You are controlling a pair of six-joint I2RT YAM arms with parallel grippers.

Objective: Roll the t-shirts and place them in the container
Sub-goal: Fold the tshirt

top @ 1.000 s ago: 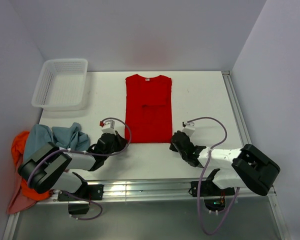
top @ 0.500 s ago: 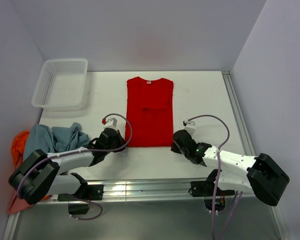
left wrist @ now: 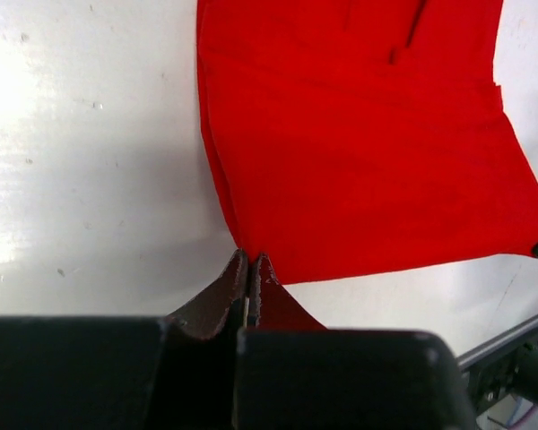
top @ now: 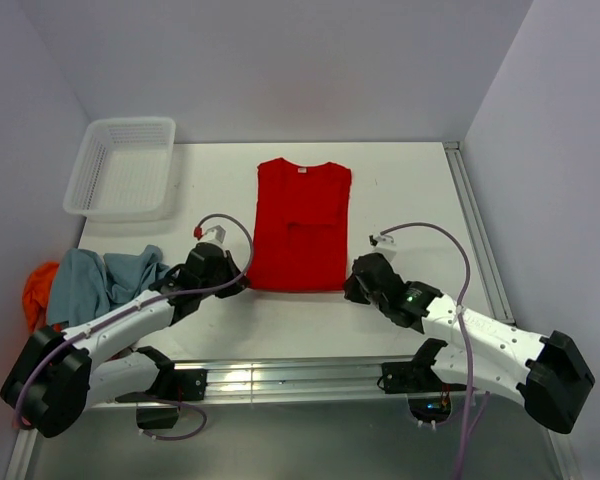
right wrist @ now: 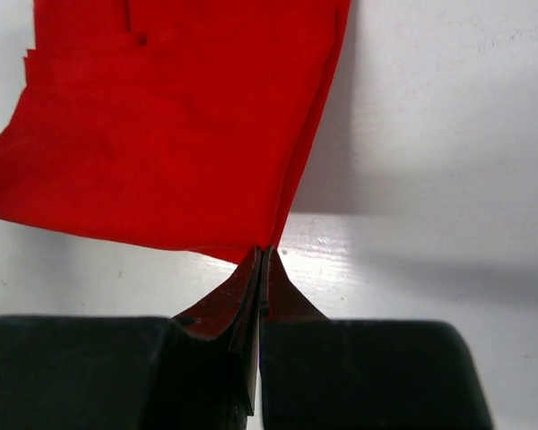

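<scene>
A bright red t-shirt (top: 300,225) lies folded into a long strip in the middle of the white table, its white neck label at the far end. My left gripper (top: 237,283) is shut on its near left corner (left wrist: 251,255). My right gripper (top: 353,286) is shut on its near right corner (right wrist: 267,246). Both near corners look slightly raised, and the cloth casts a shadow beside its edges. The red cloth (left wrist: 359,152) fills the upper part of the left wrist view, and the same cloth (right wrist: 170,125) spreads up and left in the right wrist view. Grey-blue t-shirts (top: 105,280) and an orange one (top: 38,298) are heaped at the left edge.
A white perforated basket (top: 125,165) stands at the far left corner. A metal rail (top: 280,378) runs along the near edge by the arm bases. Another rail (top: 475,225) borders the table's right side. Grey walls close in the back and both sides.
Both grippers have risen higher over the table, still shut on the near corners. The red t-shirt has shifted slightly to the right.
</scene>
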